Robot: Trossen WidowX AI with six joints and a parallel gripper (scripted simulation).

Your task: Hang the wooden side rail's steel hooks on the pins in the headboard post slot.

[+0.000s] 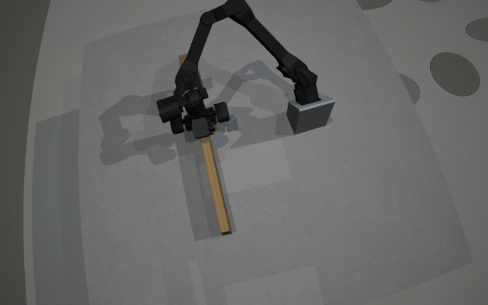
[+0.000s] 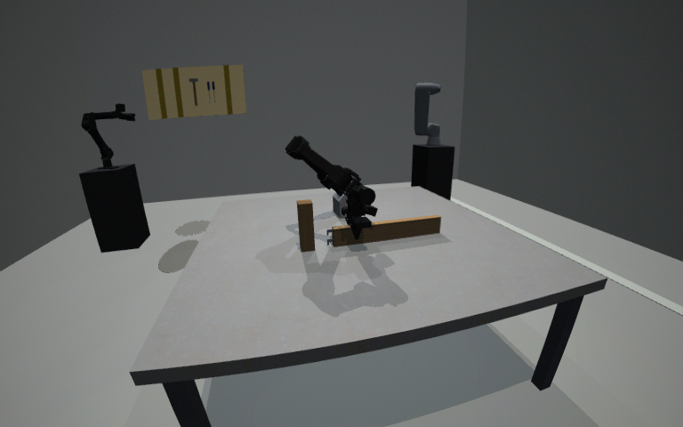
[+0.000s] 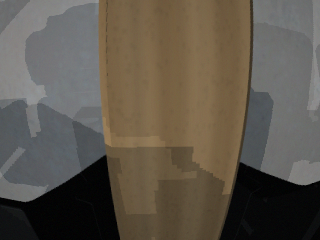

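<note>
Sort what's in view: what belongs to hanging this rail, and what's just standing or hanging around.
For the job:
- wooden rail, held by the pincer
- steel hooks
- headboard post
- table

Just around:
- black arm on the left pedestal
- grey arm
- wall board with hammer

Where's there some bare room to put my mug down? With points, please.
Seen from above, the broad patch of table [image 1: 342,201] [image 2: 252,322] right of the plank [image 1: 215,187] [image 2: 407,229] [image 3: 175,75] and below the grey block [image 1: 309,116] [image 2: 339,205] looks roomiest. It's crowded where the gripper [image 1: 201,135] [image 2: 357,232] [image 3: 159,154] grips the plank, near the upright post [image 1: 183,58] [image 2: 305,226].
</note>
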